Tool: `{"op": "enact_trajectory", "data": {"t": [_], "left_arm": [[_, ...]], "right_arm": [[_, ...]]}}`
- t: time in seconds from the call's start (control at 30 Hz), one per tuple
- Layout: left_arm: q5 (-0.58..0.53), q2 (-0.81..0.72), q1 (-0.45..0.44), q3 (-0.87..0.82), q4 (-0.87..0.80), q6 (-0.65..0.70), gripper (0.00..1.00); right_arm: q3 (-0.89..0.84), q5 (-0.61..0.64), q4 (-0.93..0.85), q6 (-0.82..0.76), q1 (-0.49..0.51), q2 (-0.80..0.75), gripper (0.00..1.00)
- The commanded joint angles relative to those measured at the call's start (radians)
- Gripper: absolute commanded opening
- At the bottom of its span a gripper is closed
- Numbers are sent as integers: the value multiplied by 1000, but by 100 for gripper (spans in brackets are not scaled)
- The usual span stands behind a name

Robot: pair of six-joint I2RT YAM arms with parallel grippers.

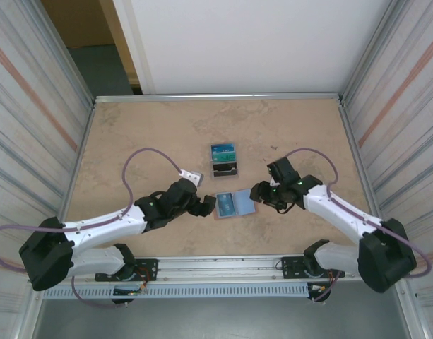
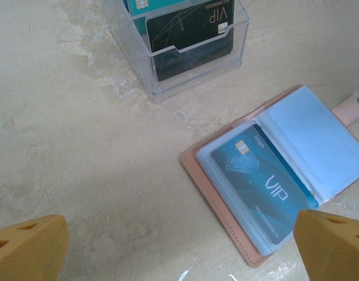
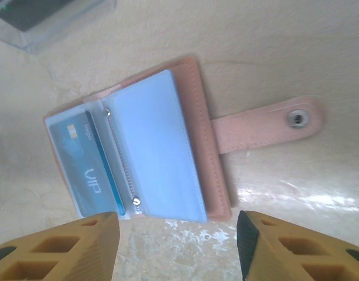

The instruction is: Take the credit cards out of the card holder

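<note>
The card holder is lying open and flat near the middle of the counter, with its pink cover facing down and its light blue inside facing up. One credit card, blue-teal and marked VIP, is sitting in the front pocket of the holder's left half. In the right wrist view, a pale blue plastic sleeve is covering the right half, and the pink tab with its snap is projecting toward 3 o'clock and lying flat on the counter.

A clear stand is standing just beside the card holder at its 12 o'clock. It is carrying a black card in the front tier and a teal card in the tier behind.

The left end effector is hovering at the 9 o'clock edge of the card holder. Its jaws are standing wide, and it is gripping nothing. In the left wrist view, one orange fingertip is showing at 7 o'clock.

The right end effector is hovering at the 3 o'clock edge of the card holder. Its jaws are standing apart, moderately spread, with bare counter showing between them, and it is holding nothing. In the right wrist view, one fingertip is showing at 5 o'clock, just below the holder's edge.
</note>
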Motion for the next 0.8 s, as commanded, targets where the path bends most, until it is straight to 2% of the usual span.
{"op": "enact_trajectory", "data": {"t": [0.0,0.13,0.3,0.53,0.77], "left_arm": [[-27,23,-11,37,-9,-6,99],[-40,83,-21,75,-38,8,99],[-76,179,-55,112,-40,4,99],[-66,304,-78,140,4,-19,99],[-58,356,-78,127,57,-25,99]], "right_arm": [[-1,73,-100,-26,-10,-86,55],[-2,63,-78,-40,-4,-162,54],[-9,-5,3,-66,4,-229,47],[-8,-43,93,-97,59,-197,48],[-13,-55,156,-84,91,-116,48]]}}
